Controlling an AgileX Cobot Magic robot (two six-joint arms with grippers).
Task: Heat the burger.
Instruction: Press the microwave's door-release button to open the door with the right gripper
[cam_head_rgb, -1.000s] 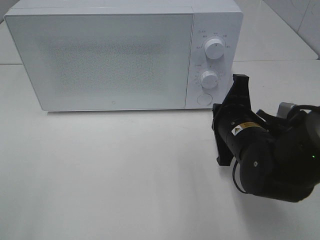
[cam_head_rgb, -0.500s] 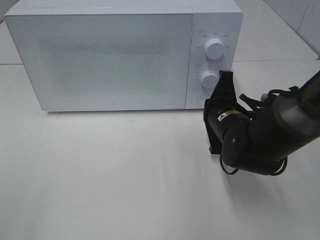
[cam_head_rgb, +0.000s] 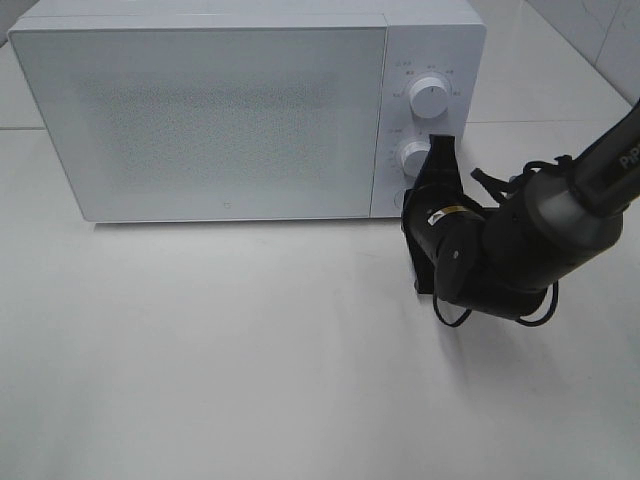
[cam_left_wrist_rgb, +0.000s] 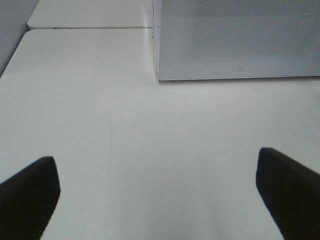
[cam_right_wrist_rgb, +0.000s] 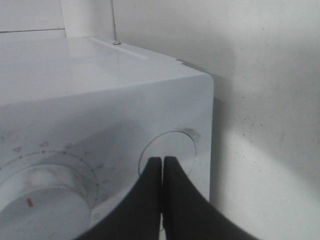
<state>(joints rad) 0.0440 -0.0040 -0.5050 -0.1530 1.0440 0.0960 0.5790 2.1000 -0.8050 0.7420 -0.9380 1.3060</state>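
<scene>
White microwave — closed — right hand at button

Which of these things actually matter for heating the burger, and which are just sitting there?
In the job: microwave, door closed; its round button; right gripper, shut, tips pointing at that button.
Just there: left gripper, open above the table; upper dial and lower dial, untouched.
No burger in view.

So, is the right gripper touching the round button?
Cannot tell. Right wrist view lines the shut right gripper up with the round button, but hides any gap.
</scene>
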